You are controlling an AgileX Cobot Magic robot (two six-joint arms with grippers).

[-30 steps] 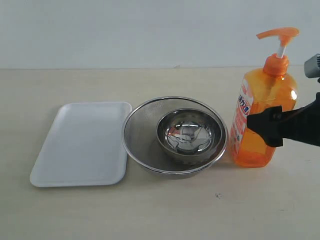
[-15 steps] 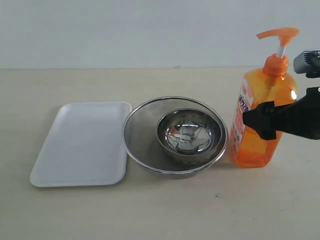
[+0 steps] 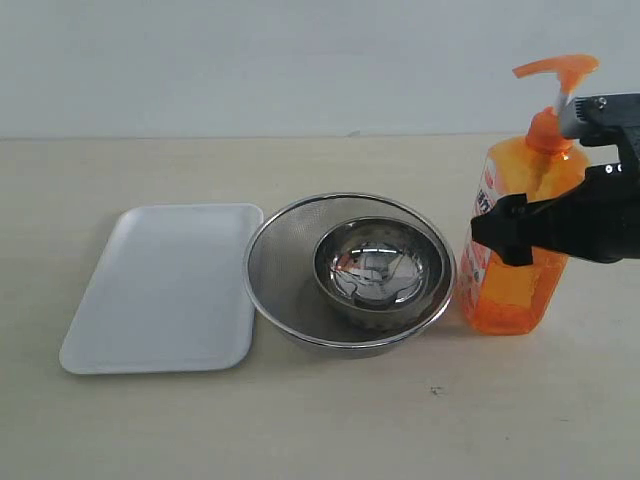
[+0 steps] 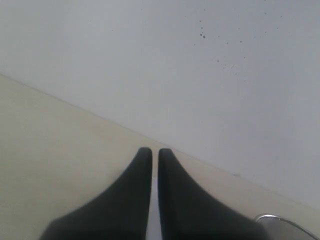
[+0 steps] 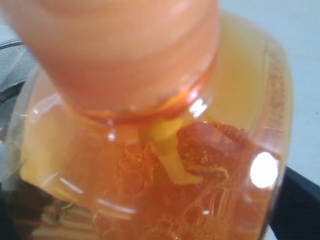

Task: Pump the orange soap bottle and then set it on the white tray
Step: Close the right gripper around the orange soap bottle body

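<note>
The orange soap bottle (image 3: 510, 290) stands upright on the table at the right, its pump head (image 3: 560, 68) raised on the white stem. My right gripper (image 3: 497, 232) reaches in from the right at mid-body height, one black finger across the bottle's front. In the right wrist view the orange soap bottle (image 5: 165, 150) fills the frame, with dark fingers (image 5: 297, 205) at its sides; the right gripper (image 5: 155, 220) is open around it. The white tray (image 3: 160, 290) lies flat at the left. My left gripper (image 4: 155, 150) is shut over bare table, holding nothing.
A round steel mesh strainer (image 3: 280, 270) with a shiny steel bowl (image 3: 380, 262) inside sits between the tray and the bottle, close to both. The strainer's rim (image 4: 275, 218) shows at the edge of the left wrist view. A pale wall stands behind the table.
My right gripper has moved to the left across the bottle's body, staying near mid-height. The bottle, tray and strainer stayed in place.
</note>
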